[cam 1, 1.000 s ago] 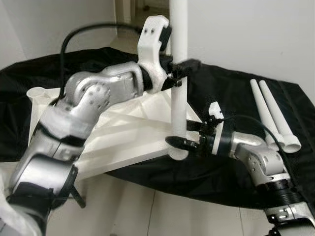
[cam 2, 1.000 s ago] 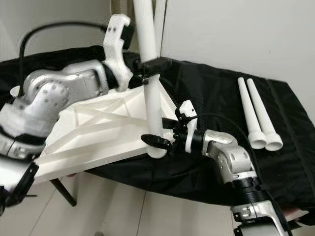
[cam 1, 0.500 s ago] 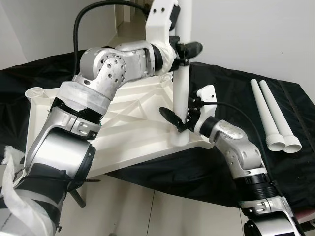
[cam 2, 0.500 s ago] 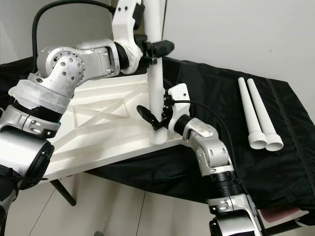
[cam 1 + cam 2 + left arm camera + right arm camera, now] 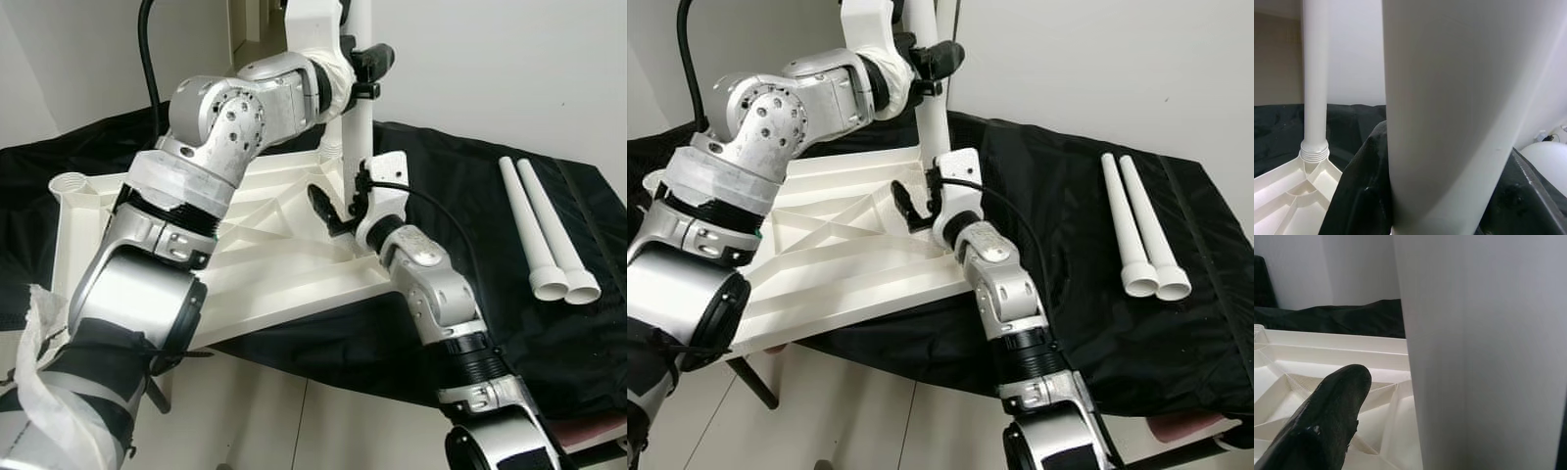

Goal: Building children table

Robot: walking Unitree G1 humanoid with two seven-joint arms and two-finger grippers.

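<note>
A humanoid robot steadies a white leg (image 5: 361,127) upright at the near right corner of an upturned tabletop (image 5: 245,255), its ribbed underside facing up. The left pincer (image 5: 367,67) is pinching the leg high on its shaft, black fingers wrapped around it in the left wrist view, apparently to keep it plumb over its socket. Lower down, the right pincer (image 5: 338,211) sits at the leg's base with fingers spread, one black finger (image 5: 1322,426) just beside the shaft and not visibly clamping it; it looks placed to guide or turn the foot of the leg home. Another leg (image 5: 1315,83) already stands in a threaded collar at a farther corner, and an open socket (image 5: 73,183) shows at the far left corner, so the build seems roughly midway. Two spare legs (image 5: 544,235) lie side by side, well apart to the right, within reach for the remaining corners. The tabletop rests on a surface (image 5: 470,196) draped in black cloth, its near edge overhanging pale floor tiles (image 5: 265,421). Plain white walls (image 5: 490,69) close the room behind, with a doorway (image 5: 250,24) at the back.
</note>
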